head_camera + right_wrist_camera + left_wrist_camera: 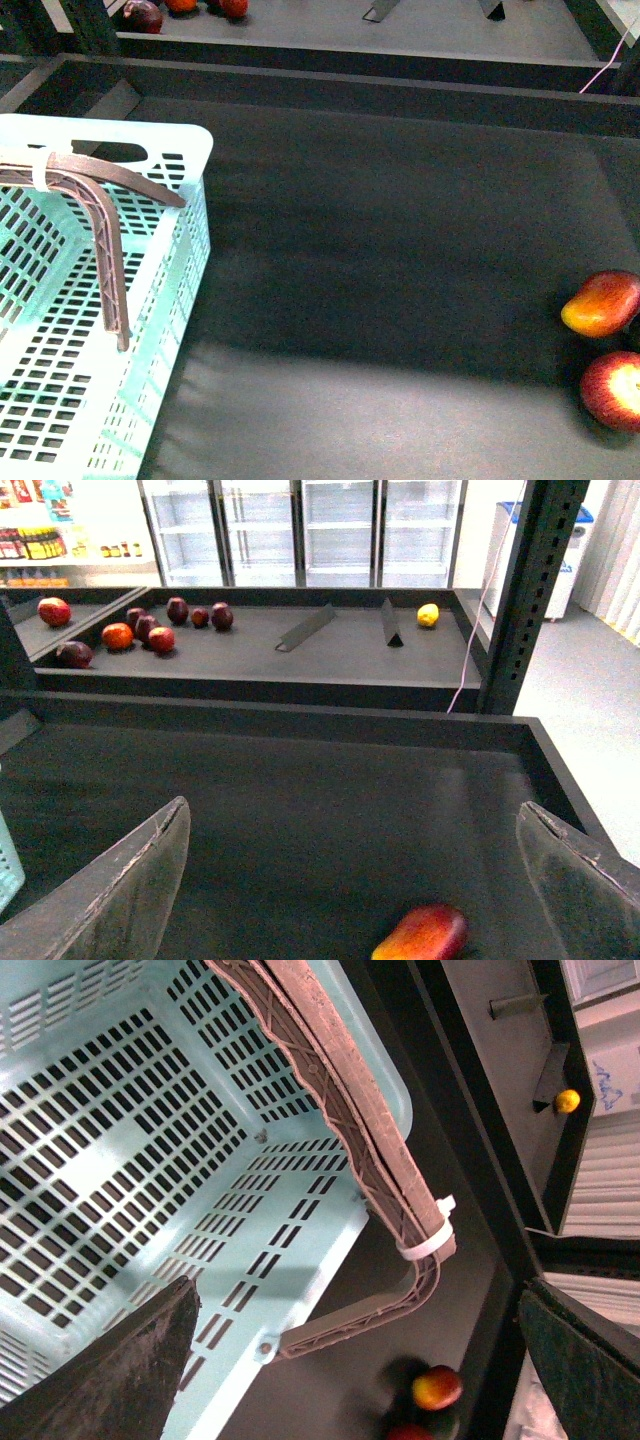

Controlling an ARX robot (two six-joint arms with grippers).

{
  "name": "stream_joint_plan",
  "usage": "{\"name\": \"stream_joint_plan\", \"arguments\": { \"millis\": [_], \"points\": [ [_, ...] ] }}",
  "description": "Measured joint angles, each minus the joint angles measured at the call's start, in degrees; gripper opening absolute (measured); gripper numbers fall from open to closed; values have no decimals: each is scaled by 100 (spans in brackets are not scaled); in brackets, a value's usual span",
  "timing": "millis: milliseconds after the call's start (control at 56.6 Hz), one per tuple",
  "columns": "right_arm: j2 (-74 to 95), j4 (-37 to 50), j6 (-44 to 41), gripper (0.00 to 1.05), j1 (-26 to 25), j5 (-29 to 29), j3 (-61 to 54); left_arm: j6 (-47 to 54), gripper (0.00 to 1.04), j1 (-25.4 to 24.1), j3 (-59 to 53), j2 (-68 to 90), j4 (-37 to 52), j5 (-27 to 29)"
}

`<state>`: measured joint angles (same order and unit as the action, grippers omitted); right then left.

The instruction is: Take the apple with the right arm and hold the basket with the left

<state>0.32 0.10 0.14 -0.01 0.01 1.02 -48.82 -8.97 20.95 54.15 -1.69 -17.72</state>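
Front view — apple [612, 390] well apart from basket [150, 300]; left gripper [357, 1295], right gripper [352, 810] gape empty.

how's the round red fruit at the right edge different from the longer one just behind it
The apple is round; the mango-like fruit is elongated. The apple is deep red with a pale patch; the mango-like fruit fades from red to yellow-orange. The apple sits nearer the robot. Both rest on the dark table.
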Motion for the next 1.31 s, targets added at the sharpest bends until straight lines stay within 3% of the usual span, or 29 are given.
{"name": "stream_joint_plan", "arguments": {
  "millis": [353,760,1095,1201,1254,1307],
  "points": [
    [0,-2,0,96,0,0,0,-1204,97,247,903,1934,632,302],
    [0,-2,0,96,0,0,0,-1414,97,383,1965,3331,671,686],
    [0,-2,0,96,0,0,0,-1403,97,310,2122,3694,625,997],
    [0,-2,0,96,0,0,0,-1388,84,310,2122,3781,619,1032],
    [0,-2,0,96,0,0,0,-1370,71,326,2122,3851,619,1080],
    [0,-2,0,96,0,0,0,-1364,64,334,2122,3873,616,1102]
  ]
}}
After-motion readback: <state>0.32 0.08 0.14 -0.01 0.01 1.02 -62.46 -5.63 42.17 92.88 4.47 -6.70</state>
